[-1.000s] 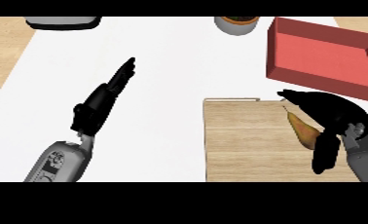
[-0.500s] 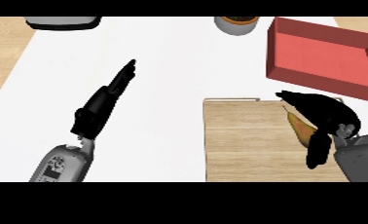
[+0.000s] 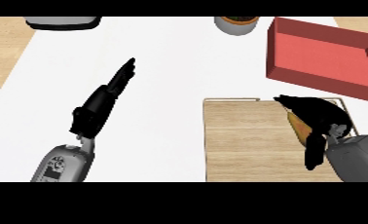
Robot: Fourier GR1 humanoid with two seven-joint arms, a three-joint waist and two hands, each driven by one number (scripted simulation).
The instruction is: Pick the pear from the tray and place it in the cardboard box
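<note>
right robot hand (image 3: pixel 320 116) curls over the pear (image 3: pixel 295 124), low at the tray's (image 3: pixel 244 142) far right corner, red box (image 3: pixel 316 55) just beyond. left robot hand (image 3: pixel 108 96) hangs flat, fingers straight, over the white table (image 3: pixel 173 57).

The left forearm (image 3: pixel 63 163) enters from the lower left of the frame, grey and angled up toward the right. Its black left hand (image 3: pixel 99 105) lies flat in line with the arm, fingers (image 3: pixel 126 70) straight and pressed together, pointing to the upper centre.

The right forearm (image 3: pixel 351 159) shows only as a short grey stub at the lower right corner. The right hand (image 3: pixel 321 115) bends inward from it toward the frame's centre, fingers arched and curled over the pear (image 3: pixel 295 122), and the thumb (image 3: pixel 313 156) hangs down toward the lower edge.
</note>
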